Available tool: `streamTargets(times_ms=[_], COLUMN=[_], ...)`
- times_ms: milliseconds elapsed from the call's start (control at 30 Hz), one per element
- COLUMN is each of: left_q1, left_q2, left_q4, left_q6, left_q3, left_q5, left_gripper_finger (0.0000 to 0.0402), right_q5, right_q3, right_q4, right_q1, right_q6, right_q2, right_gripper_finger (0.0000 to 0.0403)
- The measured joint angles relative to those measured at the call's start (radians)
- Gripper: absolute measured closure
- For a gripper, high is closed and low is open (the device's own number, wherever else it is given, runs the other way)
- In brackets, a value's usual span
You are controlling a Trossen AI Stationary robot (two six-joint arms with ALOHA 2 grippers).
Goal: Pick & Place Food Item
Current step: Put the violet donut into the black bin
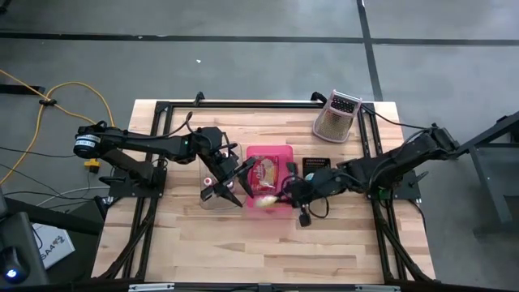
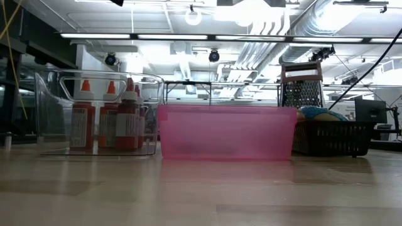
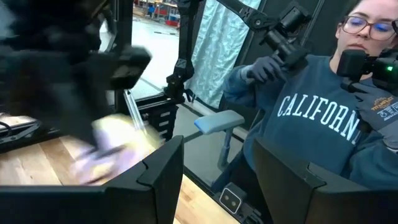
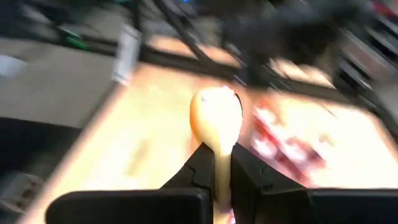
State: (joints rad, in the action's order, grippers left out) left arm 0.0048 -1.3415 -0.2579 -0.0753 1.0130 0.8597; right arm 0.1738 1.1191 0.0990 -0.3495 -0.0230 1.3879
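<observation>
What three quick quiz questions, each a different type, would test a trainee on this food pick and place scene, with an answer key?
1. True or false: the right gripper is shut on the pale yellow food item.
2. Multiple choice: in the high view, the pink bin sits (A) between the two grippers, (B) beside the metal grater at the table's far edge, (C) off the table.
3. Fill in: in the low view, the clear container beside the pink bin holds bottles with ____ caps.

Key:
1. True; its fingers pinch the item's narrow end, over the bin's near right corner.
2. A; the left gripper is open at the bin's other side.
3. Orange.
</observation>
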Motion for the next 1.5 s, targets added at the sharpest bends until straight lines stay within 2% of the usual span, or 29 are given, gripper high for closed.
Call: streamTargets(times_ms=[233,567,733,867,1233,1500], left_q1=[0.0,0.0,0.0,0.0,0.0,0.0], left_q2=[0.0,0.0,0.0,0.0,0.0,0.0], left_q4=[0.025,0.082,0.106,0.124,0.132,0.133], left_q6=[-0.001,0.007,0.008,0.023,0.031,0.033], left_q3=[0.0,0.0,0.0,0.0,0.0,0.0], left_q5=[0.0,0.001,0.0,0.0,-0.002,-0.002], left_gripper_finger=[0.0218,0.0218,0.0218,0.0218,0.0218,0.0218], right_q5=[0.359,0.633,0.652,0.654,0.66,0.6], right_q3=[0.0,0.0,-0.01,-0.046,-0.15,-0.23], right_q4=[0.291,0.639,0.828,0.895,0.937,0.912], right_q1=[-0.059,-0.105,-0.102,-0.096,-0.029,0.005], right_q6=[0.136,0.451,0.646,0.742,0.809,0.835], right_q2=[-0.037,-0.039,-0.02,0.007,0.028,0.028], right_gripper_finger=[0.0385,0.0385,0.0389,0.0388,0.0388,0.0388])
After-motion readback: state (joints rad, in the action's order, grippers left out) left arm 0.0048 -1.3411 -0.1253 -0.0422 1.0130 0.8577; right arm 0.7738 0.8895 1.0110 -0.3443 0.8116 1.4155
